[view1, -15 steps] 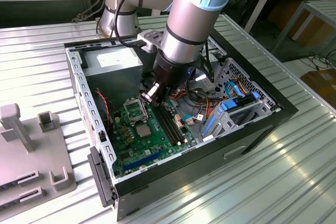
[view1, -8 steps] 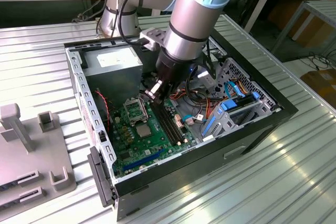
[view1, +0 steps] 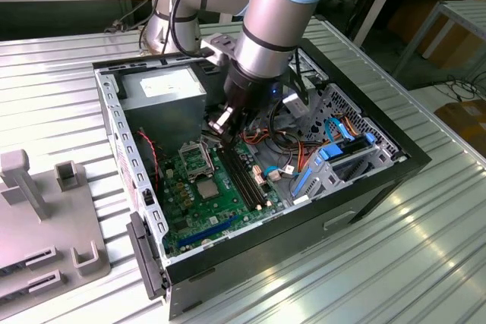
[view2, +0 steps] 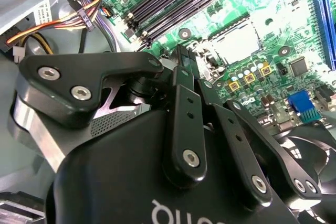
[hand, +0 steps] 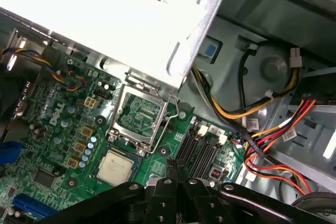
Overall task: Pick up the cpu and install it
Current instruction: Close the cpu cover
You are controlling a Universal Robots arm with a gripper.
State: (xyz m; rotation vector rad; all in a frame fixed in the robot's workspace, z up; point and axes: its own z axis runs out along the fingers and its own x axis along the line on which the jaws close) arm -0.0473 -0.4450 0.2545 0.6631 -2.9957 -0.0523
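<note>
Item: gripper [hand: 175, 170], black fingers pressed together, nothing between them, hanging above the motherboard [view1: 201, 210] inside the open computer case [view1: 121, 134].

Item: cpu [hand: 115, 167], silver-grey square, lying flat on the motherboard just beside the raised socket frame [hand: 137, 115]. It is near the fingertips but apart from them, untouched; also seen in the exterior view [view1: 209, 187].

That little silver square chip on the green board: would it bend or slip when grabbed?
The cpu looks like a metal-topped plate, so it is probably stiff. Flat and thin, it likely offers little edge to grip.
</note>
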